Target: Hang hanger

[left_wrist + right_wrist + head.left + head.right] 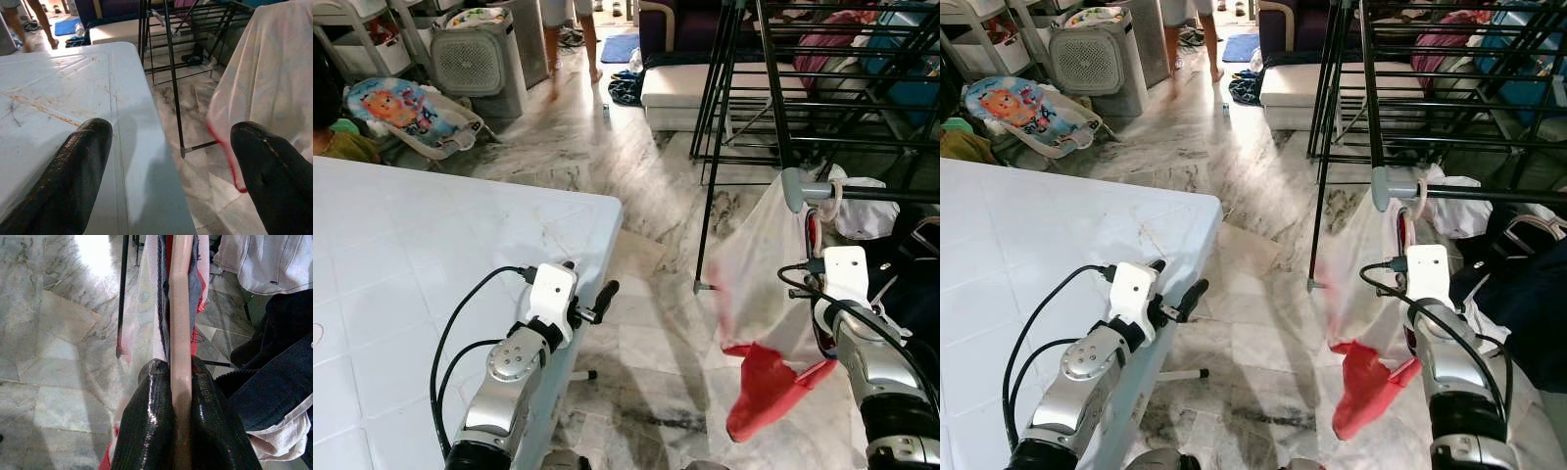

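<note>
One pink hanger (180,333), carrying a white garment with a red hem (756,294), sits clenched between the two fingers of my right jaws (182,396), at the right of the frame just under the grey-capped rail (862,193) of the one black drying rack (783,88). My left jaws (171,171) are released, both black fingers (73,181) spread wide above the corner of the single white tabletop (431,245) at the lower left, well apart from the hanger. One person's bare legs (570,44) stand on the marble floor (607,147) at the top of the frame.

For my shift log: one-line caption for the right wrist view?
Right end effector clamped on a pink hanger carrying a white garment, beside the drying rack's black leg.
</note>
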Tool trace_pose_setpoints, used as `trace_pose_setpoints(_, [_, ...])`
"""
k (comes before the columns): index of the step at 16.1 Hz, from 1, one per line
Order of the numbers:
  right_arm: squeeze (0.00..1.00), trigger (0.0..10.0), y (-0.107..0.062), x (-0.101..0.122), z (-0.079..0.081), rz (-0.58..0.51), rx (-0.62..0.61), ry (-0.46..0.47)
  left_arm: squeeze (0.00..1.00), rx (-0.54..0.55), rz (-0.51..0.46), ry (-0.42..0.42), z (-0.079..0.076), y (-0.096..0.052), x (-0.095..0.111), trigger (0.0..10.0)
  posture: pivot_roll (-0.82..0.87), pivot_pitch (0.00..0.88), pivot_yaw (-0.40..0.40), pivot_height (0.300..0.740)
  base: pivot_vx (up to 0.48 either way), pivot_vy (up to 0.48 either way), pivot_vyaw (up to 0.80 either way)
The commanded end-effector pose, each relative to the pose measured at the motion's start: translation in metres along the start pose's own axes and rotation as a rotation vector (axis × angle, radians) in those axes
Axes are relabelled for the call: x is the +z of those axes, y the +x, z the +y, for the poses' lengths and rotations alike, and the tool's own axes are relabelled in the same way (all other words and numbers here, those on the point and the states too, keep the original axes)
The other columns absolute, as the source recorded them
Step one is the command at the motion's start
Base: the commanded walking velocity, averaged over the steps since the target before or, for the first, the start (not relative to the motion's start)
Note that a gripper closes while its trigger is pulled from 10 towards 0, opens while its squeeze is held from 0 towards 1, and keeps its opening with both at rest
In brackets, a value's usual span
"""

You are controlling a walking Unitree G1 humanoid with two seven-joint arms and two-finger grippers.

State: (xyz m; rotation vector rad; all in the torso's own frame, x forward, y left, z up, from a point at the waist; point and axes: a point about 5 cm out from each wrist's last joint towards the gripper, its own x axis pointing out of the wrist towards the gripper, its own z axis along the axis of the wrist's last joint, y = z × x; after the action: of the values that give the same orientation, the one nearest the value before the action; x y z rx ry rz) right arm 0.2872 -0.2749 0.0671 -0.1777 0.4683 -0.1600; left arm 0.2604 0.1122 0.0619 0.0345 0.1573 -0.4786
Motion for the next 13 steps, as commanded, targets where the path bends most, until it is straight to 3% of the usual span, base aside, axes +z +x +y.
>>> trace_pose_setpoints(1, [0.00,0.0,-0.002,0.002,0.000,-0.012,-0.004,0.019,0.00,-0.006,0.019,0.003,0.000,-0.001,-0.003,10.0,-0.09,0.000,0.066,0.740,0.000,0.000,0.00])
trace_pose_setpoints(4, [0.00,0.0,-0.012,0.012,0.001,-0.130,-0.044,0.009,0.00,0.047,0.008,-0.041,0.001,-0.004,-0.001,10.0,-0.08,0.000,0.054,0.740,0.000,0.000,0.00])
trace_pose_setpoints(7, [0.00,0.0,-0.023,0.027,-0.007,-0.297,-0.154,-0.093,0.00,0.065,0.003,-0.040,0.004,-0.004,-0.001,10.0,-0.07,0.000,0.051,0.740,0.000,0.000,0.00])
trace_pose_setpoints(10, [0.00,0.0,-0.050,0.031,-0.018,-0.420,-0.225,-0.062,0.00,0.081,-0.005,-0.039,0.010,-0.006,0.002,10.0,-0.07,0.000,0.055,0.740,0.000,0.000,0.00])
trace_pose_setpoints(13, [0.00,0.0,-0.064,0.016,-0.014,-0.416,-0.254,-0.053,0.00,0.076,-0.005,-0.025,0.011,-0.007,0.001,10.0,-0.08,0.000,0.066,0.740,0.000,0.000,0.00])
